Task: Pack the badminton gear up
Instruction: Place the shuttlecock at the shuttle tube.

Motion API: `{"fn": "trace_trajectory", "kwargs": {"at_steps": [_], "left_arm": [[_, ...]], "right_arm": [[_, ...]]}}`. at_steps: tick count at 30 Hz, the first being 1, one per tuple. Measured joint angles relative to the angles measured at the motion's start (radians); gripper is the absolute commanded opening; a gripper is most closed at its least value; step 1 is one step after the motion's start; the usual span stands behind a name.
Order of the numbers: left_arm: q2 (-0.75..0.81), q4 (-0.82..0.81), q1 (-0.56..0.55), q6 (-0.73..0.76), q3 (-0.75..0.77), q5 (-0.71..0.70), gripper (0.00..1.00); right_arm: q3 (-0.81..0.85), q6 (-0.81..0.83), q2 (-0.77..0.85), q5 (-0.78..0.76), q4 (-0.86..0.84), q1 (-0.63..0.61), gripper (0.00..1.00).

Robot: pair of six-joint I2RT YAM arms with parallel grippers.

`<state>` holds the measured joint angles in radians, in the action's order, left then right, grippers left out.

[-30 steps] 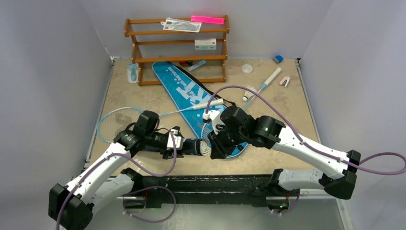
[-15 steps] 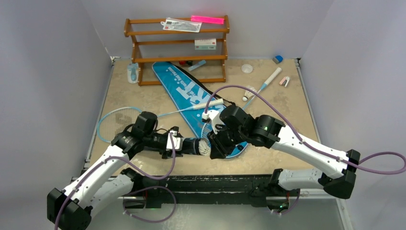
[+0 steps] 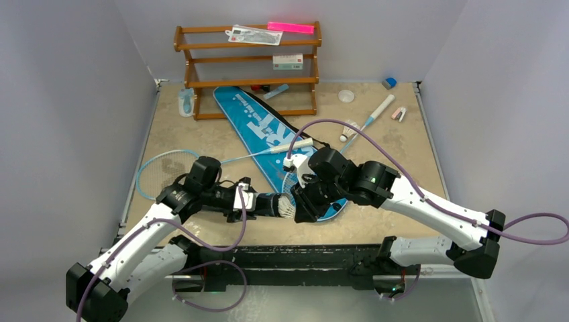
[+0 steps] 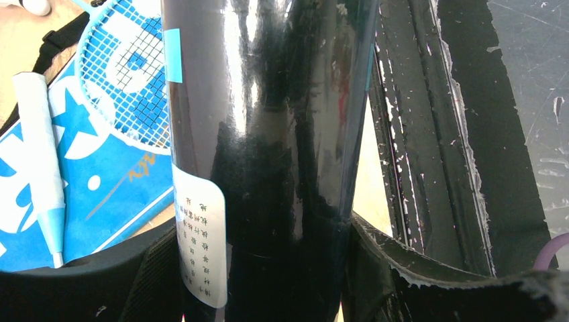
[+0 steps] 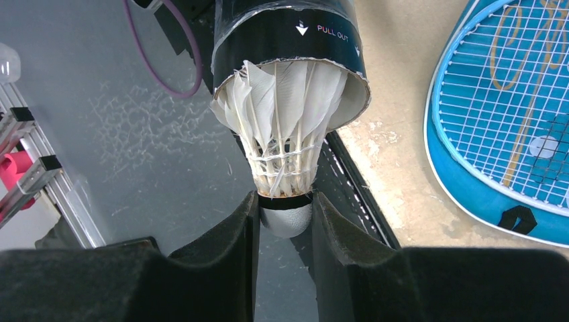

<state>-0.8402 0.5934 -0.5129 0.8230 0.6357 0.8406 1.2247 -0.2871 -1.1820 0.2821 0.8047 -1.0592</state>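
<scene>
Grey walls close round a tan table [image 3: 181, 134], and at its near edge the two arms meet almost nose to nose. Closest to me, the left pincer [image 4: 262, 268] is clamped round the black tube [image 4: 268, 100], a finger on either side of it. It holds the tube level above the table, the open mouth turned toward the right pincer [image 5: 285, 231]. That one is pinching a shuttlecock [image 5: 288, 114] by its rounded cork, and the white feathers sit partly inside the tube's mouth. Just beyond the right pincer lies the blue bag [image 3: 258, 127], stretching away toward the back, with the head of one racket [image 5: 510, 114] resting on its near end. That racket's white handle points off to the far right. Out beyond the left pincer the other racket [image 3: 159, 173] lies flat on the table, its handle reaching across onto the bag. Farther from the right pincer, beside the first racket's shaft, sits a loose shuttlecock [image 3: 346, 131]. At the back wall stands a wooden rack [image 3: 248, 64], with a pale-blue bottle [image 3: 186, 102] just left of it
</scene>
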Motion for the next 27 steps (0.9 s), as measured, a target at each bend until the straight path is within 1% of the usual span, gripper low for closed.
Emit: {"fn": "trace_trajectory", "kwargs": {"at_steps": [6, 8, 10, 13, 18, 20, 22, 24, 27], "left_arm": [[-0.012, 0.0, 0.0, 0.007, 0.0, 0.01, 0.23], [-0.016, 0.0, 0.0, 0.008, 0.0, 0.014, 0.23], [-0.016, 0.0, 0.0, 0.008, 0.0, 0.015, 0.23], [-0.016, -0.001, 0.0, 0.008, 0.0, 0.015, 0.23], [-0.014, -0.004, 0.0, 0.002, 0.0, 0.015, 0.24], [-0.008, -0.013, 0.005, -0.02, 0.0, 0.017, 0.24], [0.006, -0.034, 0.024, -0.055, 0.0, 0.037, 0.24], [0.017, -0.065, 0.051, -0.082, 0.0, 0.065, 0.24], [0.024, -0.1, 0.082, -0.108, 0.0, 0.108, 0.24]], "right_arm": [[0.005, 0.001, -0.003, -0.002, 0.01, 0.0, 0.12], [0.02, 0.006, -0.014, -0.002, 0.023, 0.0, 0.15], [0.039, 0.013, -0.028, -0.002, 0.035, 0.0, 0.19], [0.059, 0.021, -0.048, -0.003, 0.051, 0.0, 0.29], [0.066, 0.028, -0.056, -0.003, 0.056, 0.0, 0.36], [0.066, 0.029, -0.055, -0.004, 0.053, 0.001, 0.44], [0.066, 0.029, -0.054, -0.004, 0.043, 0.001, 0.58], [0.066, 0.026, -0.05, -0.004, 0.027, 0.001, 0.69], [0.065, 0.022, -0.033, -0.009, 0.005, 0.001, 0.76]]}}
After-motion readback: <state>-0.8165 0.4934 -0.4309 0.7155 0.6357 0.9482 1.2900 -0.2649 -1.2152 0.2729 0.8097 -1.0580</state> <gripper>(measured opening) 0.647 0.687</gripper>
